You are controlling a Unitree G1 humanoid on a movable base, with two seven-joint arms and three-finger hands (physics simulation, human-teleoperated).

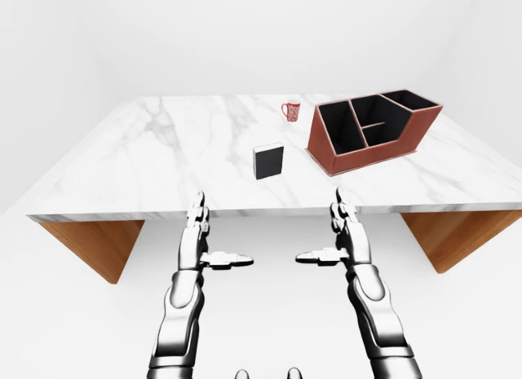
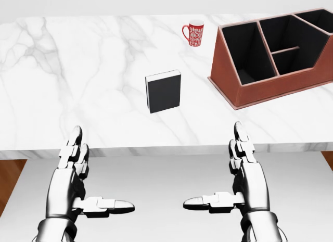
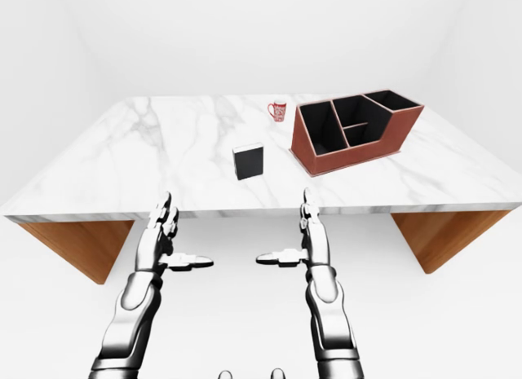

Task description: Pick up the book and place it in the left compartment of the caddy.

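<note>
Left robot hand [image 2: 73,172] spread wide | right robot hand [image 2: 244,169] spread wide | book [image 2: 163,91] cover blank | caddy [image 2: 276,54] unlabelled

Bright, even, diffuse light fills all three views, and the white walls and floor wash almost into one. The marble table [image 1: 163,151] is sharply rendered, without blur or glare. Below its near edge a soft grey shadow lies on the floor. Faint shading gathers right of the caddy [image 1: 371,130], whose compartments stay deep black.
</note>
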